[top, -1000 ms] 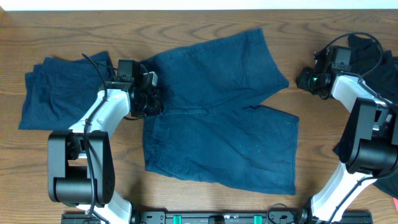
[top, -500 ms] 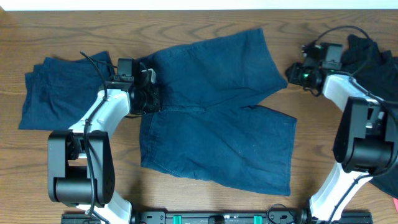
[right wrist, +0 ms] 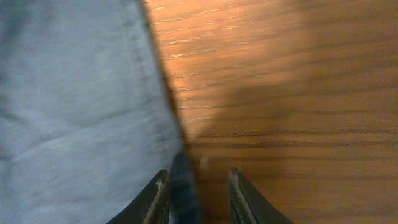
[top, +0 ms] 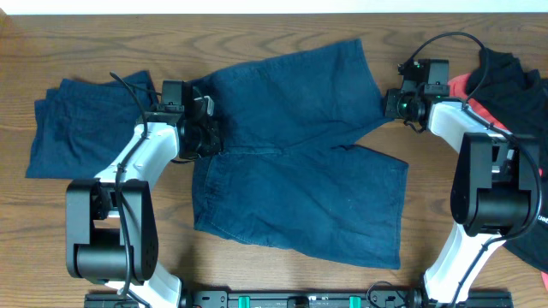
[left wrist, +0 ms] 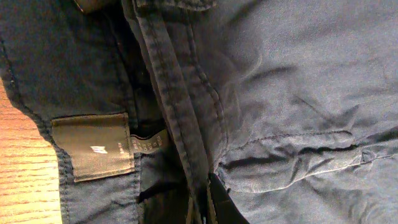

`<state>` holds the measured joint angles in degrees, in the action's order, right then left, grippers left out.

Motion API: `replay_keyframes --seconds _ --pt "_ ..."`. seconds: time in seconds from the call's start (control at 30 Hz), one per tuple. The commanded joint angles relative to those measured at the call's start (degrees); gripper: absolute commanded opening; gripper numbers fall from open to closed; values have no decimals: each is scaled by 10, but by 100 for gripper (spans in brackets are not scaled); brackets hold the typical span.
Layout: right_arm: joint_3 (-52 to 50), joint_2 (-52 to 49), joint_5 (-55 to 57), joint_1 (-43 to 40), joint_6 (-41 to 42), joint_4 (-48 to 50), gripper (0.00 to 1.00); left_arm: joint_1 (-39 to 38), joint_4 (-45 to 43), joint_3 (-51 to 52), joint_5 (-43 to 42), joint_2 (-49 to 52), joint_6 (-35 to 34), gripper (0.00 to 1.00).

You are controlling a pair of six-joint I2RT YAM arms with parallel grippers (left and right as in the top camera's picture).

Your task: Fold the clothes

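Note:
Navy shorts (top: 291,145) lie spread flat mid-table, waistband to the left and both legs pointing right. My left gripper (top: 208,130) is shut on the waistband; in the left wrist view its fingertips (left wrist: 200,208) pinch the band strip beside a tan label (left wrist: 93,146). My right gripper (top: 394,103) sits at the hem of the far leg. In the right wrist view it (right wrist: 198,190) stands open, with the hem edge of the shorts (right wrist: 81,93) lying just inside the left finger (right wrist: 157,199) and bare wood beside the other.
A folded navy garment (top: 77,124) lies at the table's left. A heap of black clothes (top: 509,73) with a coral-red piece (top: 462,84) sits at the right edge, behind the right arm. Cables run over both arms.
My right gripper has travelled left from beside the black heap to the far leg's hem, opening slightly. The shorts' near leg slid a little left. The left gripper kept its hold.

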<state>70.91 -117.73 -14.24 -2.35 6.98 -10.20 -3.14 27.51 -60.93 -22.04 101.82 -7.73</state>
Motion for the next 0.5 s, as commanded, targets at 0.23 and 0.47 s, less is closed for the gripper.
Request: replay_keyframes --seconds 0.23,0.47 --pt "3 -5 -258 -26 -19 -48 26 3 5 3 12 0 -5 6" --pt "3 -5 -430 -31 -69 -12 26 3 5 3 12 0 -5 6"
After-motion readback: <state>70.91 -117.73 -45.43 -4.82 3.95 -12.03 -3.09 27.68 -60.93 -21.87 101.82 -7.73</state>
